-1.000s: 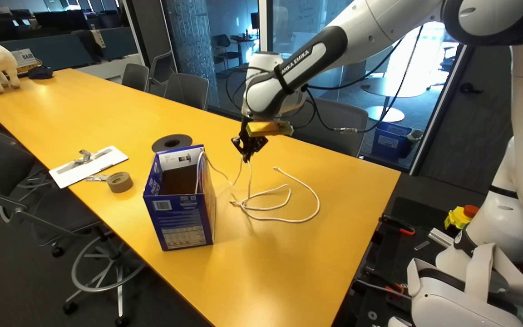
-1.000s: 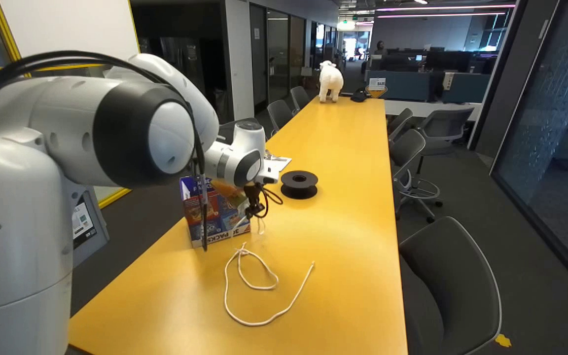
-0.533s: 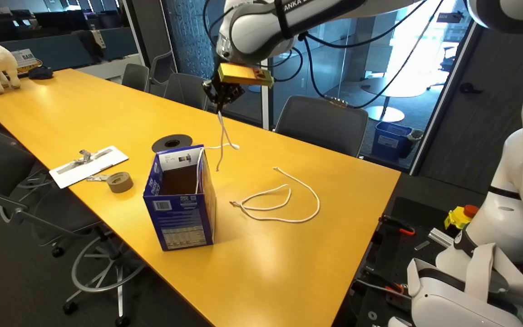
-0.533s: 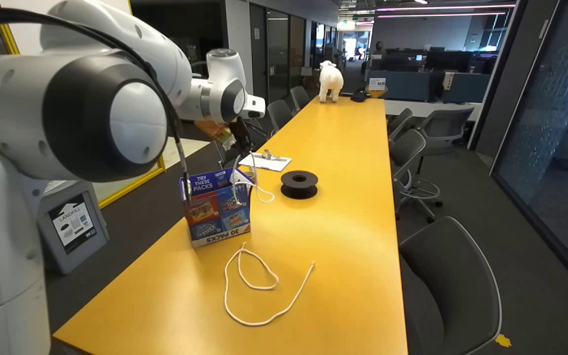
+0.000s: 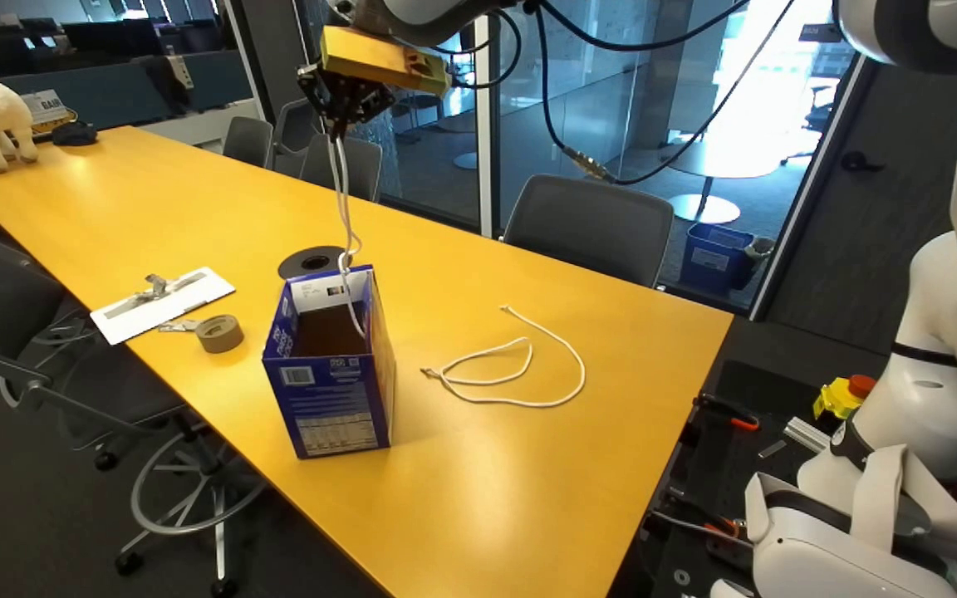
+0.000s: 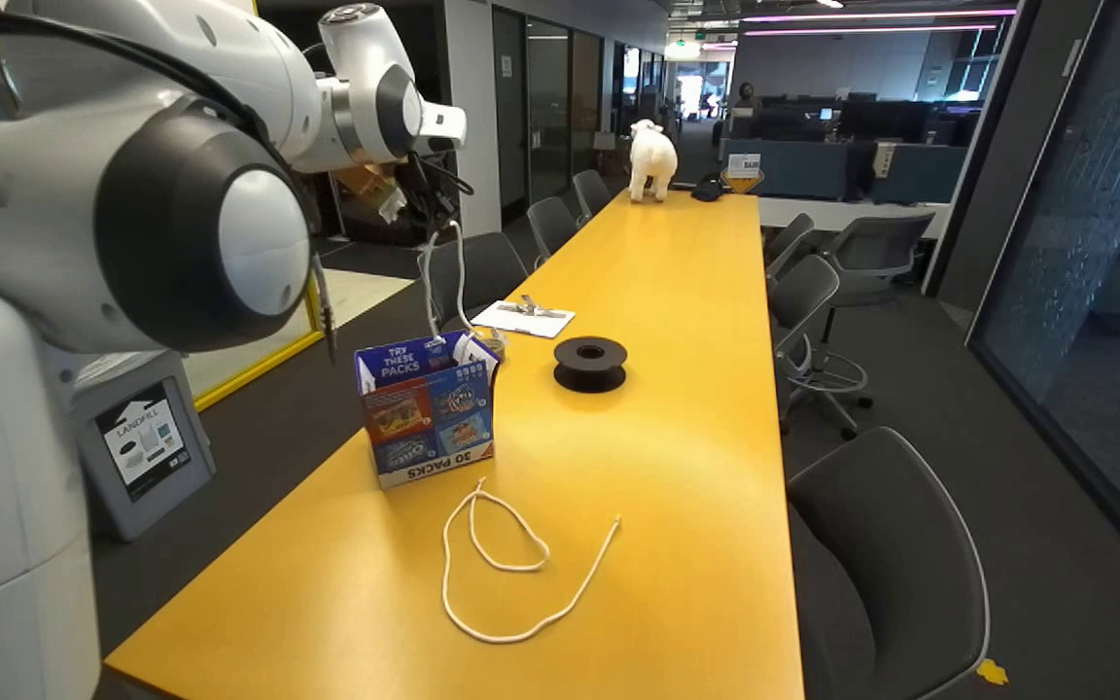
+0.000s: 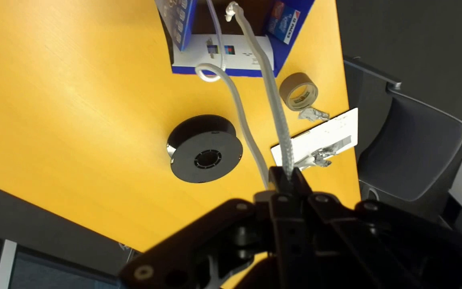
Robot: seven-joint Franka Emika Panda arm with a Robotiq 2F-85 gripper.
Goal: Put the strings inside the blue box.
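light burns white through the glass wall beyond a long edge of the table in an exterior view; pale glare lies toward the table's near end in both exterior views. strip lights glow pinkish. the floor is dim. in the wrist view the claw is dark, slightly blurred.

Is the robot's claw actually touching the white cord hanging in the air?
Touching. The wrist view shows the hanging white cord pinched at the tip of the closed gripper.
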